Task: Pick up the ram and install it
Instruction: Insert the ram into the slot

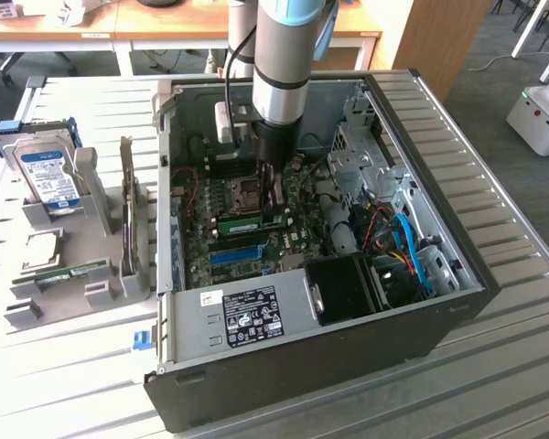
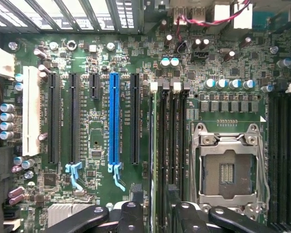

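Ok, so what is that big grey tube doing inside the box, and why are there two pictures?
The tube is a robot arm. Its tip is a gripper, like a hand. One picture comes from a camera off the arm; the other from a camera on the arm's wrist. The box is an open computer. The gripper is low over its green motherboard, at the ram, a thin green memory stick. Whether it grips the ram, I cannot tell. A grey rack holds a hard drive.
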`<state>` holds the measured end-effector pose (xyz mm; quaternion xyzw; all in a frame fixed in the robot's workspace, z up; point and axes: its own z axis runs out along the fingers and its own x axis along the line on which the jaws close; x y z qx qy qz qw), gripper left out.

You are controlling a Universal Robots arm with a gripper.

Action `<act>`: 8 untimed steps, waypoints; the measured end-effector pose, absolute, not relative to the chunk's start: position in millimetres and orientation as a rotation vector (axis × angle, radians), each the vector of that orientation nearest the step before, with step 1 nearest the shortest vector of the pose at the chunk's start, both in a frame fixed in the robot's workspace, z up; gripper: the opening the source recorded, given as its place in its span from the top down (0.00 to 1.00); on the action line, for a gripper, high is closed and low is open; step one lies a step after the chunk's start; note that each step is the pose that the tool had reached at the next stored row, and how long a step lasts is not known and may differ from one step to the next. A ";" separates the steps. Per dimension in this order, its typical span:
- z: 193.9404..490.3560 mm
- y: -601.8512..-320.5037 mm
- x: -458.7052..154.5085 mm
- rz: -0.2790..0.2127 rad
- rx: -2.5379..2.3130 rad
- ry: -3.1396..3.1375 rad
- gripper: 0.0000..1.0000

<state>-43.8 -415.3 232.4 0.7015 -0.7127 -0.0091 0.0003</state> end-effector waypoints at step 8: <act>251.1 -415.4 -43.8 -0.029 2.203 -2.238 0.68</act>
